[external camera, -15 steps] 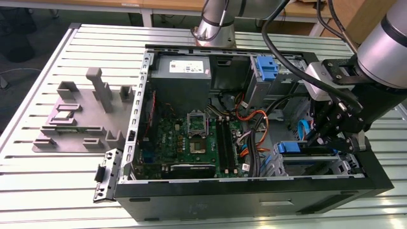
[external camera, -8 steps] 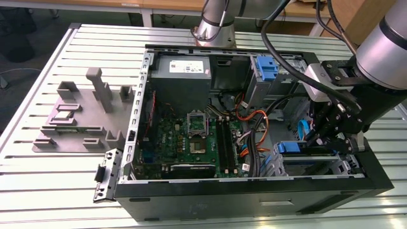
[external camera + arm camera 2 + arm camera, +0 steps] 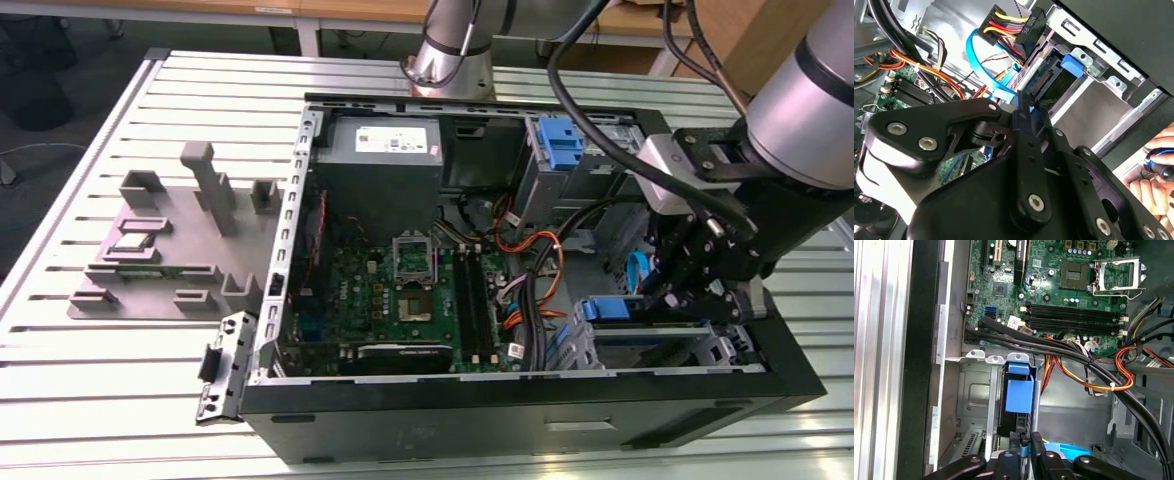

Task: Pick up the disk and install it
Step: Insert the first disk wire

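One gripper (image 3: 1024, 441): its fingers are drawn narrow and pinch the blue rail at the near end of the disk (image 3: 1019, 395).
Disk position: it stands on edge in the metal drive bay (image 3: 974, 390), at the corner of the computer case (image 3: 534, 420) on the exterior view's right.
Long axis: it runs from the gripper toward the motherboard (image 3: 1064, 290), with the broad faces upright and a thin edge toward the first wrist view.
Disk end: in the second wrist view a connector strip shows on a dark end, with a blue tab just beyond it.
Hard to tell: the labelled face is not visible, and how deep the disk sits in the bay cannot be judged. In the exterior view the gripper body covers its own fingertips.
Arm (image 3: 814, 100): it enters from the exterior view's right, with the wrist bent down into the open case.
Cables (image 3: 1094, 365): a black bundle and orange-red leads cross between the bay and the motherboard.
Hand (image 3: 1154, 170): a person's fingers rest outside the case wall, cut off at the frame edge.
Surface (image 3: 134, 380): slotted metal carries the case, with a grey fixture (image 3: 160, 250) on the exterior view's left.
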